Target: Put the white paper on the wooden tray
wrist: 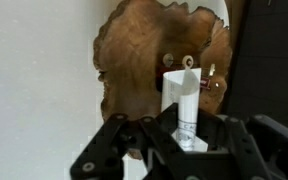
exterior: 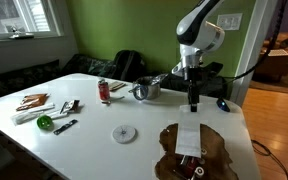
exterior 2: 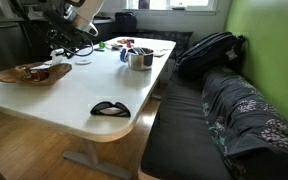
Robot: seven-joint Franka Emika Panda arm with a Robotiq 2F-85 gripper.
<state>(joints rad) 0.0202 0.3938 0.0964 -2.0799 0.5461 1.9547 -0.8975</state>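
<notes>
The wooden tray (exterior: 212,152) is a dark brown wavy slab at the near right of the white table; it also shows in the other exterior view (exterior 2: 24,74) and the wrist view (wrist: 144,50). The white paper (exterior: 187,140) hangs over the tray, slightly curled, with printed marks visible in the wrist view (wrist: 180,100). My gripper (exterior: 193,104) hangs above the tray and holds the paper. In the wrist view the gripper (wrist: 179,140) has its fingers nearly closed on the paper and holds it.
A round white disc (exterior: 124,133) lies left of the tray. A silvery metal mug (exterior: 147,90), a red can (exterior: 104,91), a green object (exterior: 45,122) and several tools sit further back. A black object (exterior 2: 109,108) lies near the table edge. A backpack (exterior 2: 209,50) is on the bench.
</notes>
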